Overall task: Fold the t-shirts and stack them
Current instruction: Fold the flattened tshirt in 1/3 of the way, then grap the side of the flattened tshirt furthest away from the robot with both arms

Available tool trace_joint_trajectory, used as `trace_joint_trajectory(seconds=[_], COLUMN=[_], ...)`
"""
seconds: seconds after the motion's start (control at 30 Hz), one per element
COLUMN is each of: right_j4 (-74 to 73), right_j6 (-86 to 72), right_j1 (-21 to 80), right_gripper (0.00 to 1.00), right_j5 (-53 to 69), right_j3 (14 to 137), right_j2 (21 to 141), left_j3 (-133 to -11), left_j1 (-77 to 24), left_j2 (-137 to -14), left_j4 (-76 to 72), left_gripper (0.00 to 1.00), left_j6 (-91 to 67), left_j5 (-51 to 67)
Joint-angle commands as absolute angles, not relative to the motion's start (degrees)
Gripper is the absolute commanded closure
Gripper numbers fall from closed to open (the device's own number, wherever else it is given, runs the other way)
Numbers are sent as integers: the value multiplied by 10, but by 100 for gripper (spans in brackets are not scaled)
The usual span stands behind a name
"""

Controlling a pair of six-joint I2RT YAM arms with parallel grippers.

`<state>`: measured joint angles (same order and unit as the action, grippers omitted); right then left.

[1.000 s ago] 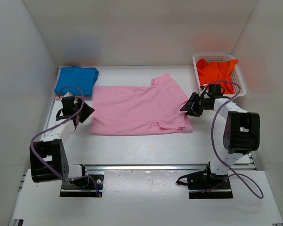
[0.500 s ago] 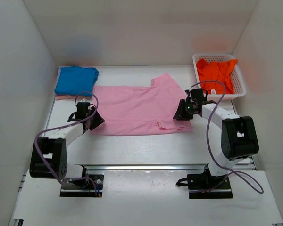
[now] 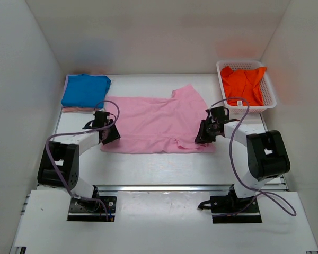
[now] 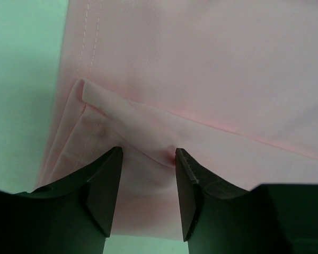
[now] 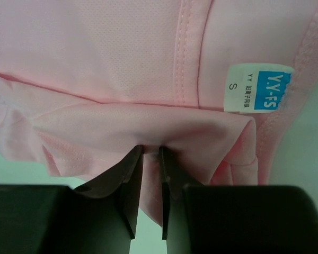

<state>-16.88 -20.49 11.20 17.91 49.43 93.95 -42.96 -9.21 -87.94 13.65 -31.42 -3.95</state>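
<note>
The light pink t-shirt (image 3: 148, 121) lies spread flat mid-table. My left gripper (image 3: 110, 135) is at its near left corner; in the left wrist view the shirt (image 4: 201, 63) fills most of the frame and my left gripper (image 4: 147, 153) is open, its jaws astride a raised fold at the hem. My right gripper (image 3: 200, 136) is at the shirt's near right edge; in the right wrist view my right gripper (image 5: 151, 148) is shut on a fold of the pink t-shirt (image 5: 95, 53) near the size label (image 5: 257, 89). The bright blue t-shirt (image 3: 85, 90) lies folded at the back left. The orange t-shirt (image 3: 244, 79) is crumpled in the basket.
The white lattice basket (image 3: 272, 98) stands at the back right. White walls enclose the table on three sides. A thin pink edge (image 3: 69, 109) shows under the blue shirt. A metal rail (image 3: 164, 188) runs along the near edge by the arm bases.
Both grippers moved inward and down from beside the pink shirt onto its near corners. The right gripper has closed on a fold; the shirt's right edge is slightly bunched.
</note>
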Motion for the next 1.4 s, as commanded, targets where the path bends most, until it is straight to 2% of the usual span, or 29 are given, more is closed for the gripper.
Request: trace_joint_trajectory(seconds=[0.0, 0.1, 0.3, 0.43, 0.53, 0.6, 0.7, 0.87, 1.17, 1.27, 1.37], right_j4=[-214, -221, -237, -269, -279, -273, -281, -272, -221, -221, -214], right_j6=[-206, -217, -228, -231, -229, -221, -207, -207, -178, -164, -153], right_j1=[123, 131, 148, 154, 133, 117, 120, 130, 117, 122, 120], right_gripper=[84, 84, 83, 83, 82, 80, 72, 66, 68, 63, 51], right_j5=[163, 163, 171, 166, 177, 190, 192, 189, 202, 190, 181], right_j3=[447, 414, 345, 302, 287, 291, 334, 410, 497, 539, 584], right_j2=[912, 878, 788, 723, 667, 633, 609, 611, 710, 773, 826], left_j3=[-374, -340, -309, -305, -304, -304, -340, -399, -541, -597, -650], left_j1=[-90, -75, -96, -122, -104, -77, -52, -57, -22, -18, -15], left_j2=[-835, -780, -668, -593, -516, -459, -414, -523, -821, -894, -964], left_j4=[207, 222, 287, 302, 290, 280, 266, 216, 109, 103, 103], left_gripper=[44, 48, 46, 49, 50, 50, 46, 40, 37, 37, 36], left_j6=[-291, -281, -277, -316, -330, -344, -340, -281, -210, -207, -204], left_j5=[-6, 18, 4, 2, 48, 68, 67, 83, 50, 51, 54])
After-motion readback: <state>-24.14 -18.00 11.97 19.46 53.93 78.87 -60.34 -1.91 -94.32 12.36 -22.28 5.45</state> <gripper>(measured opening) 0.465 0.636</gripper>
